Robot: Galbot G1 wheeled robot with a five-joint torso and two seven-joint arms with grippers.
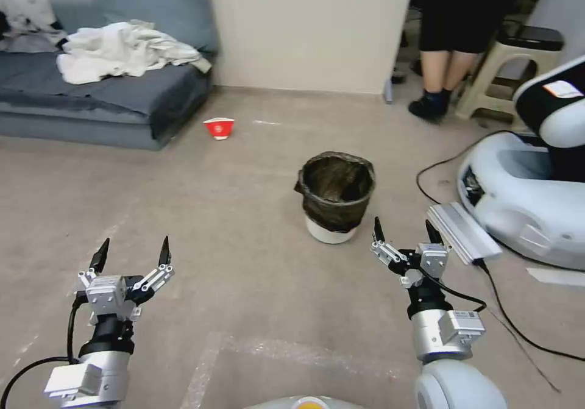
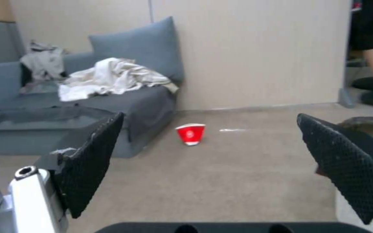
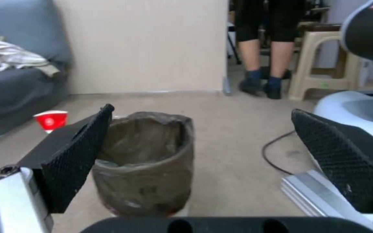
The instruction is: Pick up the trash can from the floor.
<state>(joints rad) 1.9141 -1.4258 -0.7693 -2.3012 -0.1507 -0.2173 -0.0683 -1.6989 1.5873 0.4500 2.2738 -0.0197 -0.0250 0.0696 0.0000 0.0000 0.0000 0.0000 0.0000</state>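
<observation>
On the floor: the trash can (image 1: 336,194) stands upright on the beige carpet (image 1: 231,214), ahead of the robot and a little to its right.
Trash can: a small round white bin with a crinkled dark olive-brown bag folded over the rim and hanging down most of the wall; only the white base shows below the bag. Its mouth is open and the inside looks dark.
Right gripper (image 1: 406,231): held high above the carpet, near the trash can on its near right side, not touching it. The two black fingers are spread wide, tips pointing forward. In the right wrist view the trash can (image 3: 145,161) sits close ahead, nearer the one finger (image 3: 76,158) than the other, with nothing between the pads.
Left gripper (image 1: 132,252): held above the carpet on the robot's left, well apart from the trash can. Its fingers are also spread wide and hold nothing. In the left wrist view a strip of the bag's rim (image 2: 370,124) shows behind one finger (image 2: 350,165).
Paper bowl (image 1: 219,127): small, red and white, on the carpet beyond the trash can and to its left, just beside the sofa's corner.
Sofa (image 1: 103,95): grey-blue, far left, with a crumpled white cloth (image 1: 122,49) on the seat.
Other robot (image 1: 530,183): white base on the right, with a black cable (image 1: 439,168) trailing over the carpet near the trash can.
</observation>
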